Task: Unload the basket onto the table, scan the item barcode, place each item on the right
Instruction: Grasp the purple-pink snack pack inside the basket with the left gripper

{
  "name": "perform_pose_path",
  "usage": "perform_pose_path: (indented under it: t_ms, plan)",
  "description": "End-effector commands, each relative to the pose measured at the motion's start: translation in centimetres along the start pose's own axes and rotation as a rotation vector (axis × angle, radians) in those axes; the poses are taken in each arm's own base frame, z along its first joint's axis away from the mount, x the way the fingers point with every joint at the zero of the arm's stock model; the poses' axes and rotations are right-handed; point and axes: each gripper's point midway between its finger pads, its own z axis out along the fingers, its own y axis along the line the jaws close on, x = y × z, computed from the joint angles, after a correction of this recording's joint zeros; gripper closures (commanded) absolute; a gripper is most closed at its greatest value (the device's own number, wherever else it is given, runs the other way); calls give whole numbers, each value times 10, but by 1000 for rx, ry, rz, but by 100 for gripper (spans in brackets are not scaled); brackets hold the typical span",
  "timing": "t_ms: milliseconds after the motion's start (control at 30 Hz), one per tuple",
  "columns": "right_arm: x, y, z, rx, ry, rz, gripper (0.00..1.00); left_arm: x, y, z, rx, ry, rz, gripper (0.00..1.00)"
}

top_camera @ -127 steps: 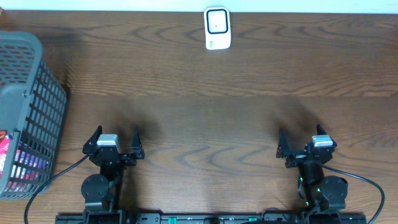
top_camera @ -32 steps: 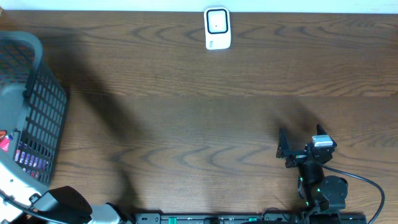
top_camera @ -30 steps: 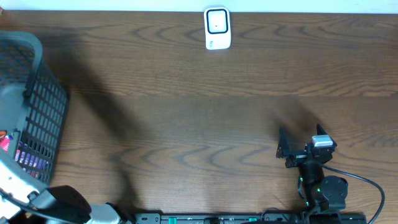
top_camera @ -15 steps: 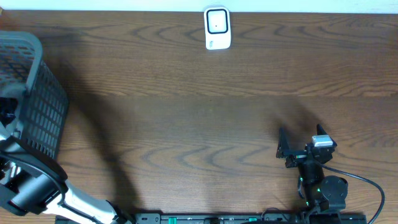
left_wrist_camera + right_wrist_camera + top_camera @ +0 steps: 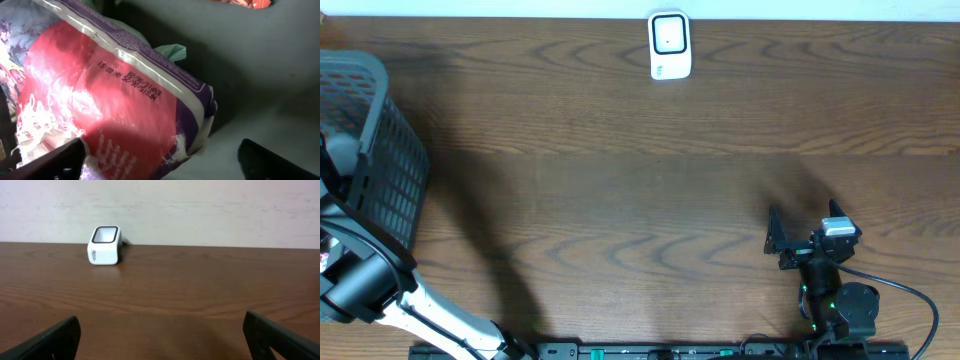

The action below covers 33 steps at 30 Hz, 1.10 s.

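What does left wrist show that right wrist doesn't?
Left wrist only: a red and purple bag with a printed date code, lying on the grey basket floor. Right wrist only: the white scanner standing on the wooden table, with a pale wall behind. Both: the view's own gripper, left gripper and right gripper, open with fingers at the bottom corners, gripping nothing.

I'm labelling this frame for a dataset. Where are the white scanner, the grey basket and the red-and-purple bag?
white scanner [image 5: 670,45], overhead view, on its top face.
grey basket [image 5: 395,190], overhead view, on its mesh side wall.
red-and-purple bag [image 5: 90,100], left wrist view, on its red panel.
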Motion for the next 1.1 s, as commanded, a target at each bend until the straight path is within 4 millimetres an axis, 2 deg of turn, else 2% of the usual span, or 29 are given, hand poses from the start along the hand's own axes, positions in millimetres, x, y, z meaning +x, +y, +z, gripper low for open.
perform_pose_path:
  t_ms: [0, 33, 100, 133, 267, 300, 467, 600, 700, 833, 967, 1067]
  plan:
    - [0, -1, 0, 2, -1, 0, 1, -1, 4, 5, -25, 1, 7, 29]
    - [0, -1, 0, 2, -1, 0, 1, -1, 4, 5, -25, 1, 7, 36]
    - [0, -1, 0, 2, -1, 0, 1, 0, 4, 5, -27, 4, 8, 41]
    - [0, -1, 0, 2, -1, 0, 1, 1, 5, 5, -30, 8, 10, 48]
    - [0, -1, 0, 2, -1, 0, 1, 1, 6, 5, -32, 10, 11, 89]
    - [0, -1, 0, 2, -1, 0, 1, 1, 5, 5, -30, 9, 9, 92]
    - [0, -1, 0, 2, -1, 0, 1, 6, -6, 4, 31, 45, 4, 93]
    - [0, -1, 0, 2, -1, 0, 1, 3, -20, -13, 142, 37, 60, 93]
    - [0, -1, 0, 2, -1, 0, 1, -7, -29, -47, 263, -12, 80, 93]
    - [0, -1, 0, 2, -1, 0, 1, -25, -24, -114, 440, -157, 37, 93]
    - [0, -1, 0, 2, -1, 0, 1, -39, -2, -193, 622, -353, -22, 93]
    - [0, -1, 0, 2, -1, 0, 1, -40, 23, -249, 740, -490, -63, 93]
